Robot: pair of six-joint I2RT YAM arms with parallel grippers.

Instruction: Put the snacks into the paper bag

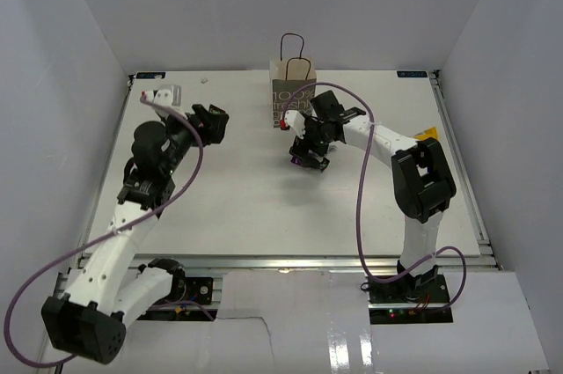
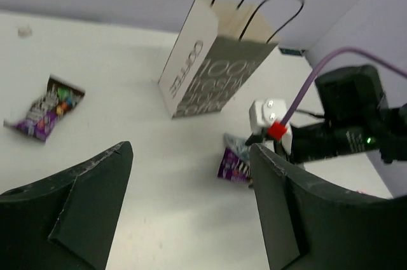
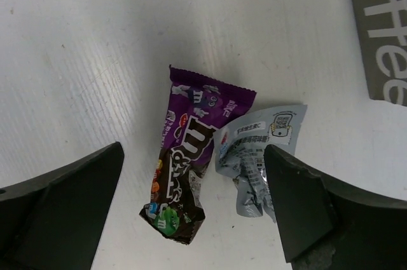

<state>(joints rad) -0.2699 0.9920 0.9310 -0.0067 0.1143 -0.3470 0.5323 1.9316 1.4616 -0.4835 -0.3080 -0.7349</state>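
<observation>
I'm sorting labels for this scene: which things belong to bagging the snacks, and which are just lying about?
Job in hand: paper bag; purple packet; grey packet beside it; second purple packet, lying apart.
Lying about: small pale scrap; purple cables; yellow sticker.

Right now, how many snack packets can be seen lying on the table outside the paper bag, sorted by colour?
Dark purple: 2, the lone purple packet and the purple packet beside the grey one
Silvery grey: 1, the grey packet
Red: 0 in view
Yellow: 0 in view
Total: 3
</observation>
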